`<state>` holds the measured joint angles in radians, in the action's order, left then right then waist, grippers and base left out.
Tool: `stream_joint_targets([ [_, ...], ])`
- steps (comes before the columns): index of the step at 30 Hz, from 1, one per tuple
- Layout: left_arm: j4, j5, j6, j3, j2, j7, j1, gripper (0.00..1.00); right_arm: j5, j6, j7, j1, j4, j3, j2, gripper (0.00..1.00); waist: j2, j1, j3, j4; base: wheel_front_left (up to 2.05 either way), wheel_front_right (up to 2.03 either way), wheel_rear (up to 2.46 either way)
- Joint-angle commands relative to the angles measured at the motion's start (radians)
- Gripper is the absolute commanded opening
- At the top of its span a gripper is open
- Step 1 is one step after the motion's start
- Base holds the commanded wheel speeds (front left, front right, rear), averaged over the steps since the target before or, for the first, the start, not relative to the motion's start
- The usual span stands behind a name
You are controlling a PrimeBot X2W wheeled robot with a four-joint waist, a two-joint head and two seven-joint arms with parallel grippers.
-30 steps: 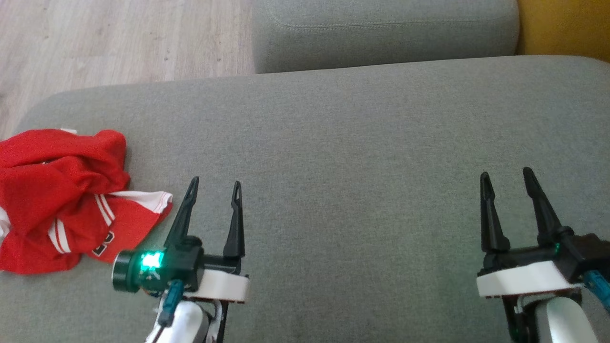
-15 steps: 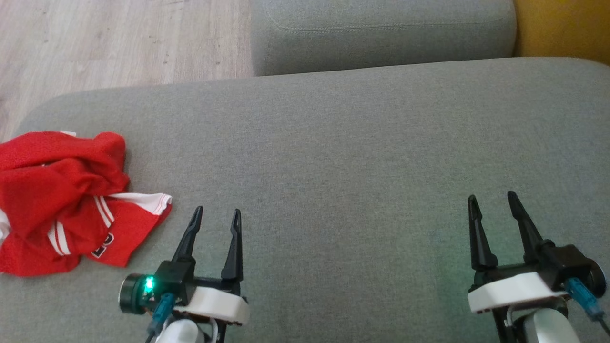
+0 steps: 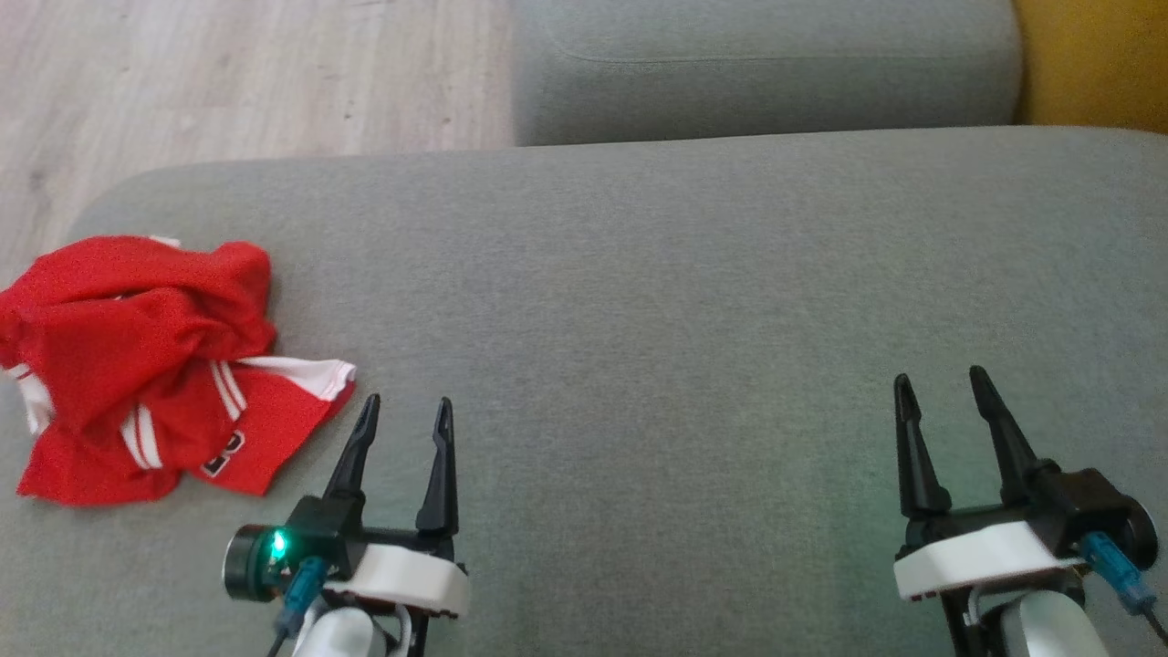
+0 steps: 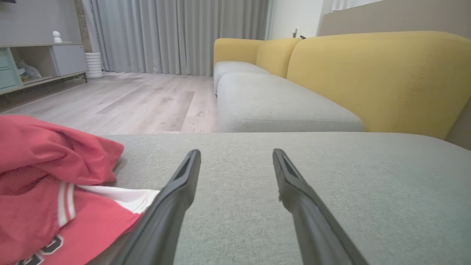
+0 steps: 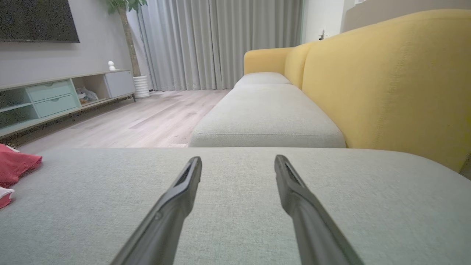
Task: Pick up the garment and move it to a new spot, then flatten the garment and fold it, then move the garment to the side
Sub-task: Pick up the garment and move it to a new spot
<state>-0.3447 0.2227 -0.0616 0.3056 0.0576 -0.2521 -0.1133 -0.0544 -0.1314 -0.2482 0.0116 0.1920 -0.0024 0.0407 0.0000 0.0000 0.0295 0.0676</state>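
Observation:
A crumpled red garment with white stripes and a dark printed number lies in a heap at the left end of the grey cushion. In the left wrist view the garment lies just left of the fingers, its white-edged hem near the left finger. My left gripper hovers open and empty a little to the right of the heap, apart from it. Far to the right my right gripper is open and empty too, low over bare cushion. The right wrist view catches a red edge of the garment at its far left.
A second grey seat cushion lies beyond the one in front, with yellow backrests on the right. Pale wooden floor runs past the cushion's left and far edges. A low TV cabinet stands across the room.
Both grippers have drawn back toward me and lower in the head view. The camera has shifted slightly, so the scene sits a bit further right. The garment lies as before.

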Motion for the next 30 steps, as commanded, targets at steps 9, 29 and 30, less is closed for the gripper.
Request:
stream_joint_targets([
  [9, 0.018, -0.030, -0.002, -0.073, -0.004, -0.010, -0.013, 1.00, -0.013, 0.001, -0.014, -0.013, -0.038, 0.058, 0.009, 1.00, 0.0000, 0.0000, -0.022, 0.100, 0.00, 0.00, 0.00],
  [29, 0.020, -0.053, -0.011, -0.121, -0.007, -0.010, 0.020, 1.00, -0.025, 0.001, -0.014, 0.014, -0.046, 0.124, 0.009, 1.00, 0.0000, 0.0000, -0.043, 0.305, 0.00, 0.00, 0.00],
  [30, 0.020, -0.054, -0.011, -0.122, -0.007, -0.010, 0.021, 1.00, -0.026, 0.001, -0.014, 0.016, -0.047, 0.127, 0.009, 1.00, 0.0000, 0.0000, -0.043, 0.315, 0.00, 0.00, 0.00],
])
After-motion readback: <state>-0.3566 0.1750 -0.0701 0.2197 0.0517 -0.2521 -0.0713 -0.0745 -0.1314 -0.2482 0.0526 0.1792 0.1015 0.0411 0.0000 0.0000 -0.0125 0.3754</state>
